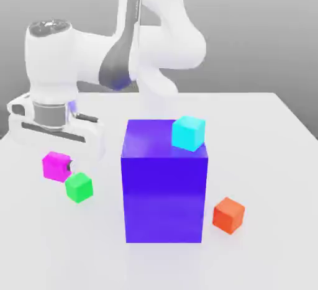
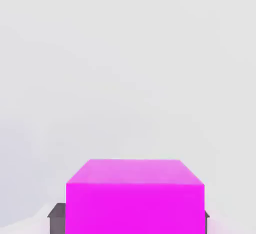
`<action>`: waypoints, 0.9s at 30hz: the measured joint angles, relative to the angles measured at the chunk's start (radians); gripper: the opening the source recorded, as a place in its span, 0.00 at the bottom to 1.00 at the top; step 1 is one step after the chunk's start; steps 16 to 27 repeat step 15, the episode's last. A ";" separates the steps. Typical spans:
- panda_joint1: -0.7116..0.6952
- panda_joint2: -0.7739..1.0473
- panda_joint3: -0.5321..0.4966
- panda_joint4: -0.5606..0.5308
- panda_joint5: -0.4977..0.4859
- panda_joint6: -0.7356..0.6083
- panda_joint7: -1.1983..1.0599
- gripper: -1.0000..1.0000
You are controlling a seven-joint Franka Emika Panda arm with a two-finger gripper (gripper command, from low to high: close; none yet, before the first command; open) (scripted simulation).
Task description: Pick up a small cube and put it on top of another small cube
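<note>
The small magenta-pink cube (image 1: 56, 166) is low over the white table (image 1: 267, 158) at the exterior view's left. My gripper (image 1: 59, 158) reaches down onto it from the white hand above. In the hand view the magenta cube (image 2: 135, 198) sits between dark grey fingers (image 2: 57, 218), which press against its two sides, so the gripper (image 2: 132, 220) is shut on it. The small green cube (image 1: 79, 187) rests on the table just in front of the magenta one and slightly to its right, almost touching it.
A big blue-violet block (image 1: 164, 189) stands mid-table with a small cyan cube (image 1: 188, 133) on its top at the right edge. A small orange-red cube (image 1: 228, 215) lies to the block's right. The arm's white base rises behind.
</note>
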 joint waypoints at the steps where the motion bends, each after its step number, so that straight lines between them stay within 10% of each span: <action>1: -0.023 -0.031 -0.022 -0.037 -0.008 0.006 -0.023 0.00; 13: 0.122 0.229 -0.188 -0.114 0.222 0.337 -0.236 0.00; 14: 0.131 0.248 -0.189 -0.114 0.239 0.356 -0.247 1.00; 27: 0.131 0.248 -0.189 -0.114 0.239 0.356 -0.247 1.00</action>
